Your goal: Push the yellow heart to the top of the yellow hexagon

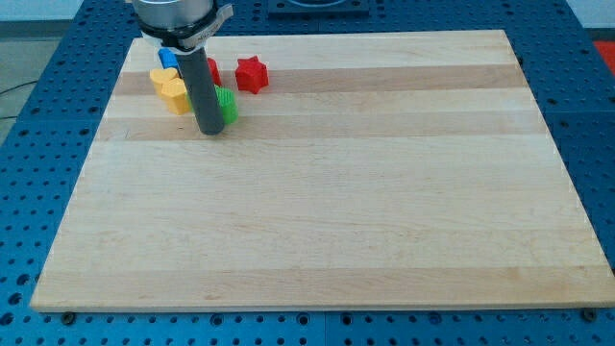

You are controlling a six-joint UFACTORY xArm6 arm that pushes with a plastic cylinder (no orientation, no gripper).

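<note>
Since the blocks sit bunched at the board's (384,192) 11 o'clock corner, near its top and left edges, you've got open wood from 1 through 8 o'clock for repositioning. The rod ends in my tip (211,132): no pincer, so nothing grasped. It's touching a green block (228,104) at its 2 o'clock, w/ yellow heart (176,96) just at 10 o'clock, prob. yellow hexagon (162,77) in front of that, red star (251,74) apart, blue block (168,58) and another red block (212,69) mostly hidden.

High oblique view over board (317,221)

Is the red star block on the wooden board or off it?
On it. The red star block lies flat on the wooden board, near the view's top-left, apart from my tip.
</note>
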